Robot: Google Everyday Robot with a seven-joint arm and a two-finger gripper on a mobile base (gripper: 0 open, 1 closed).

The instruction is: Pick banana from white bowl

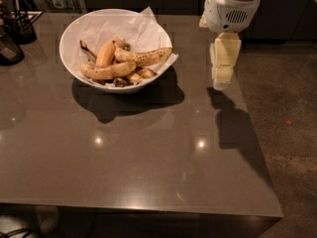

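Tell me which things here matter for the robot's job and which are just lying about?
Job: speckled banana, white bowl, hand hovering right of the bowl over the table edge.
Lying about: other bananas, paper liner, dark containers far left.

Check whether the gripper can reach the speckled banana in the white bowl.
Probably yes: the gripper hangs right of the white bowl, nothing stands between, and the banana lies uncovered on top.

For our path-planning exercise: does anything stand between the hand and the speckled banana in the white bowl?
Nothing visible blocks it. The hand hangs right of the white bowl, above the table's right edge. The banana lies atop the other bananas; only bare tabletop and the bowl's paper-lined rim lie between.
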